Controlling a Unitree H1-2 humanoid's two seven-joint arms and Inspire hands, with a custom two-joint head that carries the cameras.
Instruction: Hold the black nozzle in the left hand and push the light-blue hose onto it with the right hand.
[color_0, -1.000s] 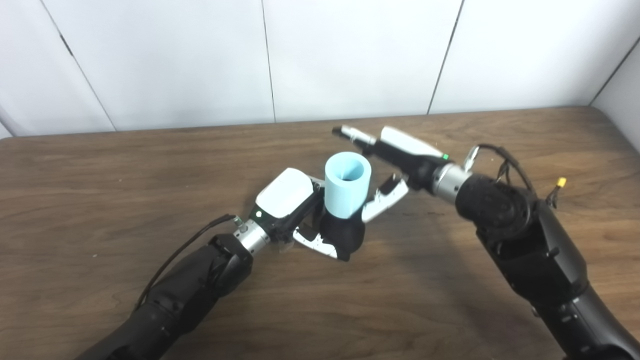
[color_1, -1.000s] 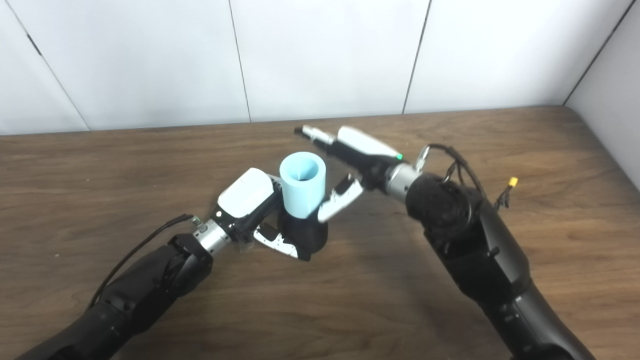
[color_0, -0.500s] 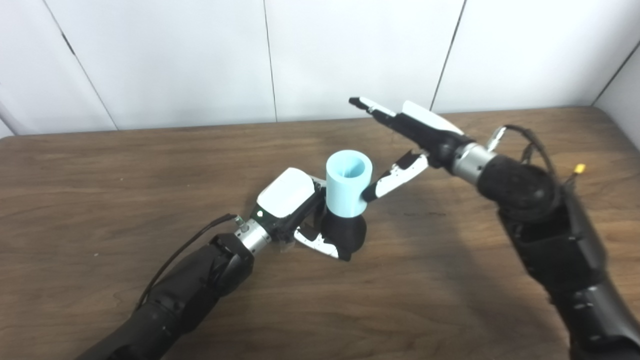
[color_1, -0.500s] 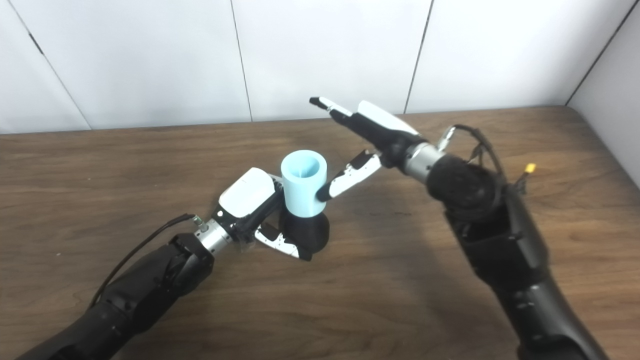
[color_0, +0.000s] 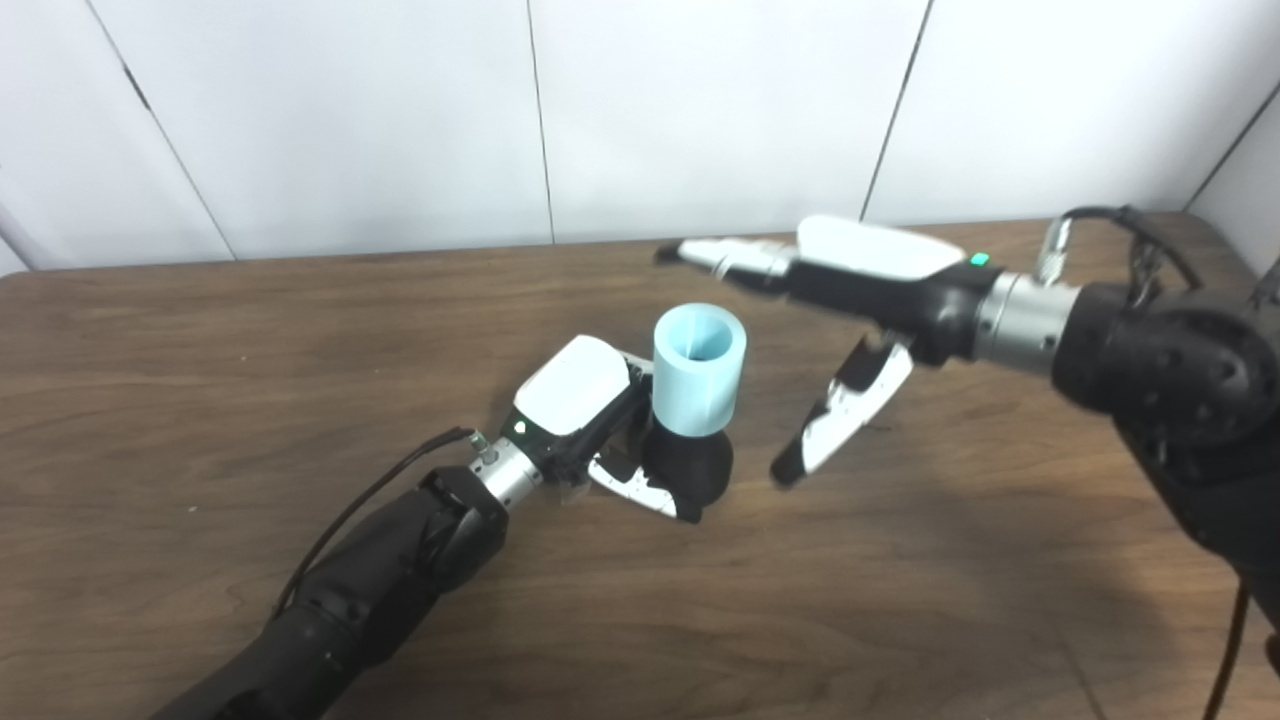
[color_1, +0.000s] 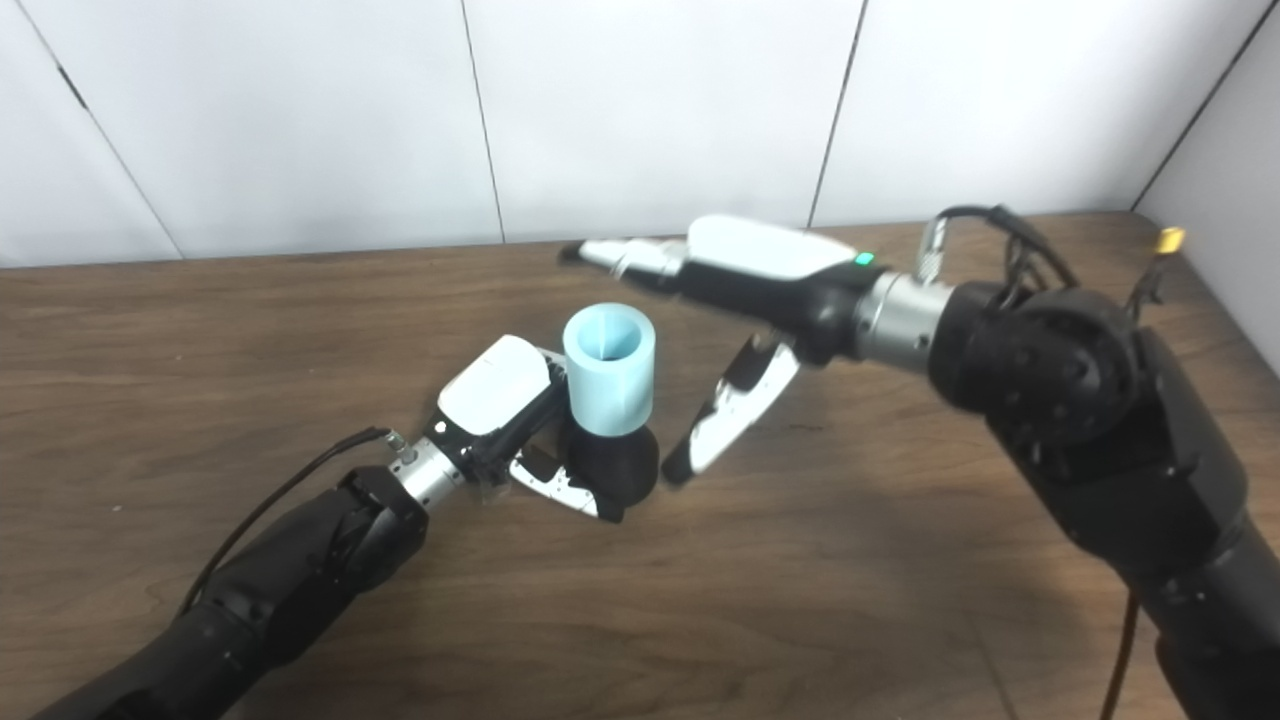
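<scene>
brown wooden table (color_0: 200, 330), white panel wall behind. left hand (color_0: 600, 425) wraps black nozzle (color_0: 688, 470), light-blue hose (color_0: 699, 368) seated upright on it. right hand (color_0: 840, 300) has let go and pulled away rightward since a second ago, fingers spread, empty, thumb hanging clear of hose. push doesn't look done yet.

The hose (color_0: 699, 370) is pale light blue, plain, seated on a matte black nozzle (color_0: 688, 468). Both the left hand (color_0: 590, 420) and the right hand (color_0: 850, 300) have glossy white shells over black bodies, with silver wrist rings. The table (color_0: 200, 350) is dark brown wood grain; the wall (color_0: 700, 100) is white with thin dark seams.
</scene>
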